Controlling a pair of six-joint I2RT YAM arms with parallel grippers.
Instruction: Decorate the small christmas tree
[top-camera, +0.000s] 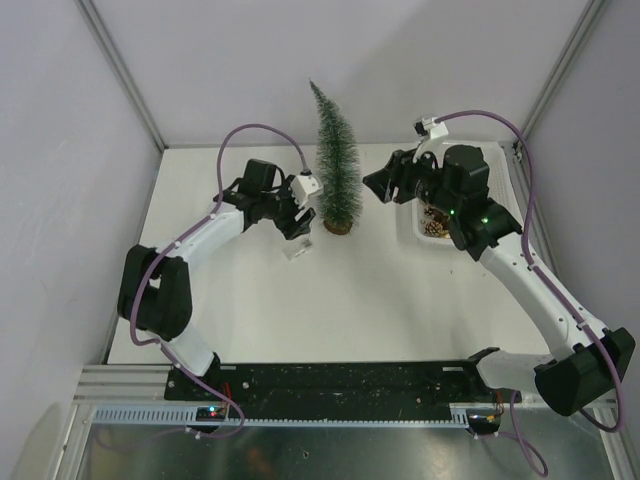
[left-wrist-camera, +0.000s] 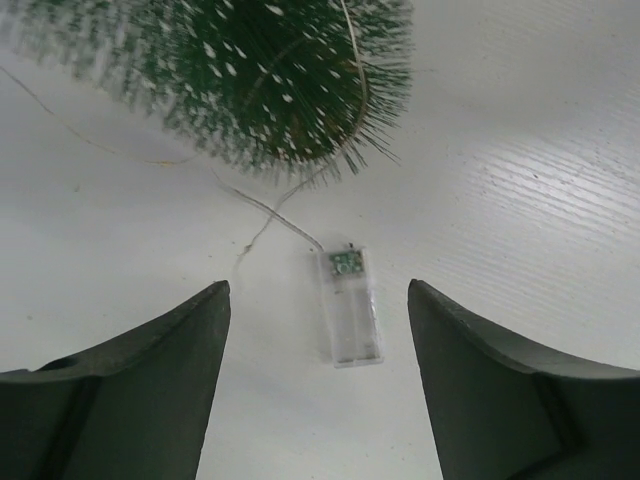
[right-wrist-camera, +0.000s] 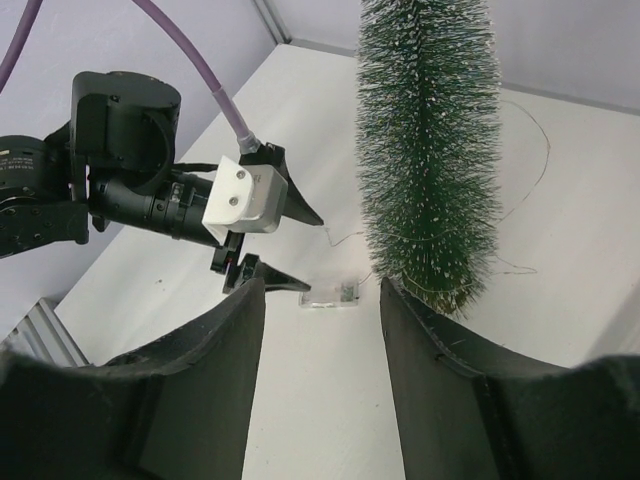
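Note:
The small christmas tree (top-camera: 337, 150) stands upright on its wooden disc base (top-camera: 338, 227) at the back middle of the table. A thin wire (left-wrist-camera: 272, 212) runs off its bristles (left-wrist-camera: 250, 70) to a clear battery box (left-wrist-camera: 350, 305) lying flat on the table. My left gripper (left-wrist-camera: 318, 286) is open and empty just short of that box (top-camera: 298, 248), left of the tree. My right gripper (right-wrist-camera: 322, 285) is also open and empty. It hangs right of the tree (right-wrist-camera: 430, 150), facing it. Wire loops (right-wrist-camera: 522, 150) show around the tree's lower part.
A white basket (top-camera: 420, 232) with gold ornaments sits at the back right, mostly under my right arm. Grey walls close in the table on the left, back and right. The left arm's wrist camera (right-wrist-camera: 240, 195) shows in the right wrist view.

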